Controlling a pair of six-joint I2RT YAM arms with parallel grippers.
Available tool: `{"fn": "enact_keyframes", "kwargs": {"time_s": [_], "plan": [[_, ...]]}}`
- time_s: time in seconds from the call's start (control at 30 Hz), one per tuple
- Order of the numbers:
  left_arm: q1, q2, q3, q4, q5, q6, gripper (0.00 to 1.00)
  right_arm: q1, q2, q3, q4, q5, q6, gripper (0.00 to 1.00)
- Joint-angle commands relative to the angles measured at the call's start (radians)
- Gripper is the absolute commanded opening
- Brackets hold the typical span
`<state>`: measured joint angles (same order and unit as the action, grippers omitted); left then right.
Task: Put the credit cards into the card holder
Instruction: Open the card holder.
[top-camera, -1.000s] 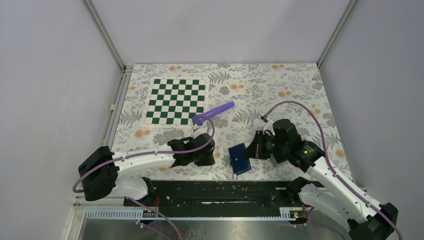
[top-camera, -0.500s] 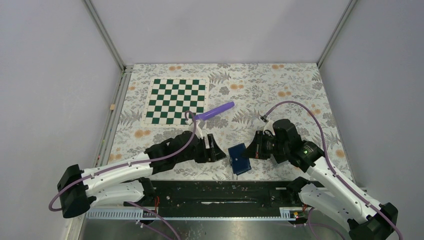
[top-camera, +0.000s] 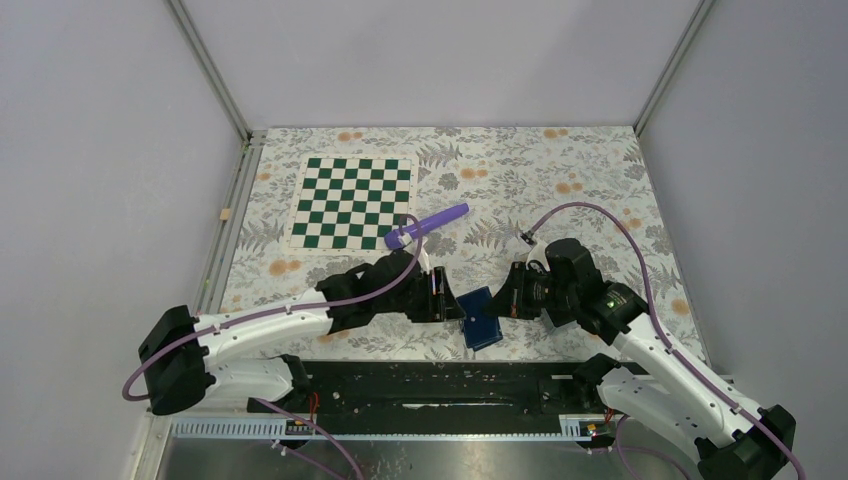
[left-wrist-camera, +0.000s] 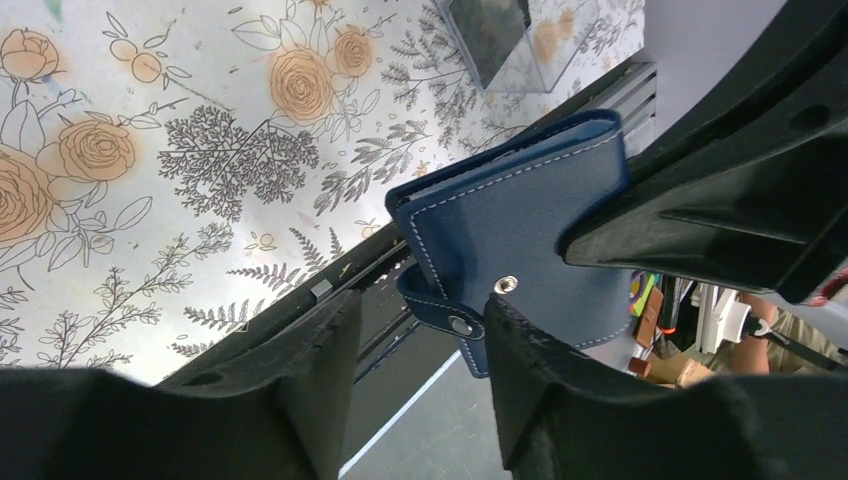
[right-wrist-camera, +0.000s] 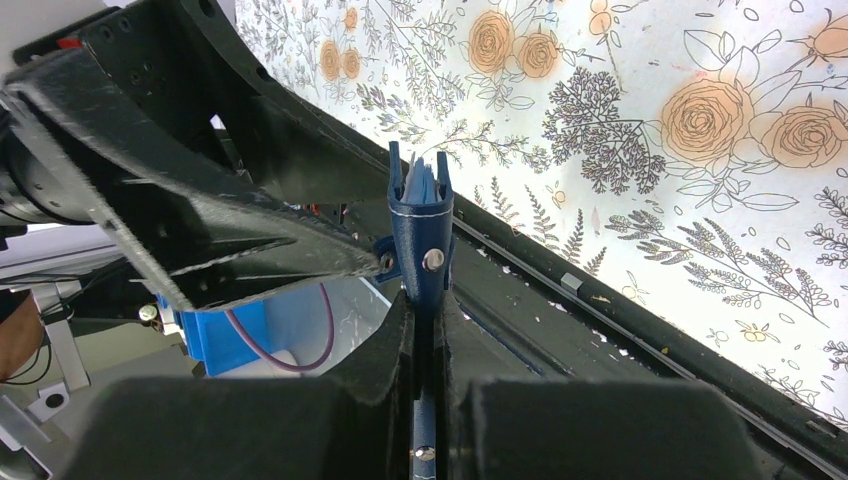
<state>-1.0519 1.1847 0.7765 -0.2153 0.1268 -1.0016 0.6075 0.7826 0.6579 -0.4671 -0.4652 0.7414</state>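
Right jaws clenched on card holder (left-wrist-camera: 505, 215), left jaws parted astride its snap tab (left-wrist-camera: 437, 302); I'd pinch the tab only.

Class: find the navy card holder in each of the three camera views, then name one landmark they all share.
Top external: card holder low centre.
Left wrist: card holder right of centre.
Right wrist: card holder centre, seen edge-on.
Shared landmark: the floral table cover.
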Motion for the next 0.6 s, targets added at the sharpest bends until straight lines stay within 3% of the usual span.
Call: {"fn": "enact_keyframes", "kwargs": {"time_s": [0.0,0.13,0.57], "plan": [[-0.01,0.014,0.021,0.006,0.034,0.005,0.44,-0.001,-0.005,0.009,0.014,-0.017,0.002,0.0],[-0.011,0.006,-0.002,-0.026,0.016,-0.014,0.34,-0.001,-0.005,0.01,0.013,-0.017,0.004,0.0],[-0.011,0.03,-0.034,0.0,0.044,-0.052,0.3,-0.001,-0.013,0.013,0.014,-0.013,0.008,0.0]]}}
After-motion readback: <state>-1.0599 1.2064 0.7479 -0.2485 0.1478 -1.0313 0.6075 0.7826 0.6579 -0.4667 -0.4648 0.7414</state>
